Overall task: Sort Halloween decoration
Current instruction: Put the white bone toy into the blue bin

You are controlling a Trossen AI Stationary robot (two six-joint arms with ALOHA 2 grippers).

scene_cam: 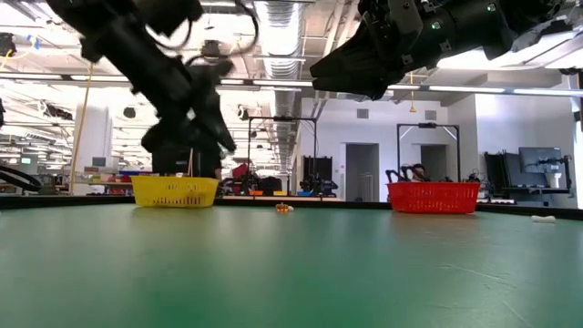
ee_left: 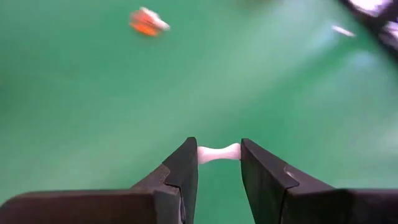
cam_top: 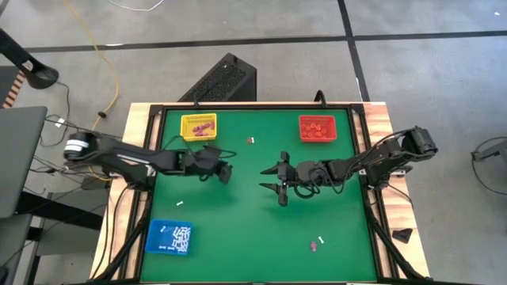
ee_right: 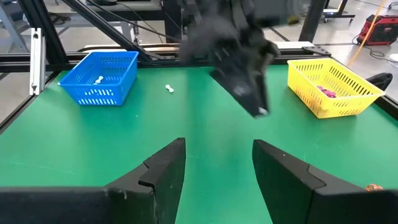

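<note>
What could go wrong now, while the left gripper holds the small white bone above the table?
1. The left gripper pinches the white bone only at its two ends, so it may slip out and drop onto the green table.
2. The blue basket, which already holds white pieces, sits far off near the table's corner, so the carry is long.
3. The right gripper hangs open close by; the arms might collide.

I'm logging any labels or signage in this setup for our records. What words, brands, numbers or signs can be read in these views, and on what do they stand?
None can be read.
The yellow tray, red tray and blue tray show no lettering.
The green table shows no markings.
Any signs in the room behind the table in the low view are too small and blurred to read.
</note>
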